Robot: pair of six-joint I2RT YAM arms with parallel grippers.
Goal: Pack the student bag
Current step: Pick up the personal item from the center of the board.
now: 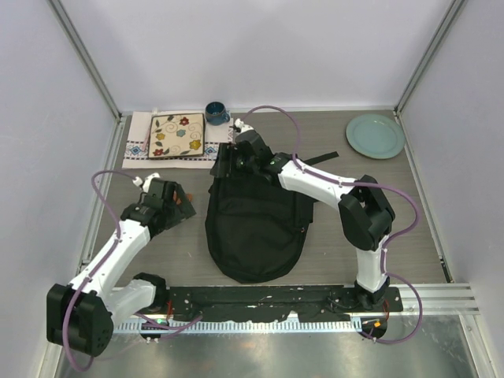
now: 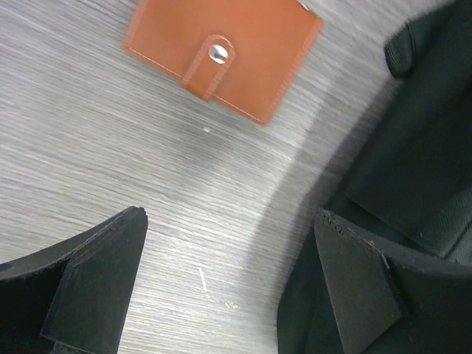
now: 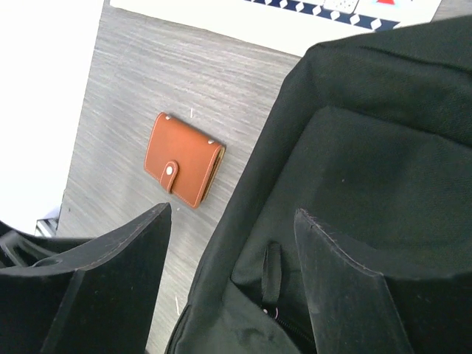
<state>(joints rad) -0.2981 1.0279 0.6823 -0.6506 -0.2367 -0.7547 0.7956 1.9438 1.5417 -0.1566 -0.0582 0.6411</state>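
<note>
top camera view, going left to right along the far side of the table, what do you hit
floral tile → blue mug → green plate

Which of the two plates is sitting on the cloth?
The square flowered plate at far left; the round green plate lies directly on the table.

Black bag [image 1: 253, 228] flat at centre of table [image 1: 409, 228], rounded end near, top end far. Right gripper [image 1: 235, 160] over bag's far end, arm reaching in from right. Left gripper [image 1: 179, 203] low, just left of bag. Far left: white cloth [image 1: 138, 150], flowered tile [image 1: 177, 135] lying on it. Blue mug [image 1: 216, 113] on right end of cloth, at far edge. Green plate [image 1: 375, 135] far right, well apart from bag.
</note>
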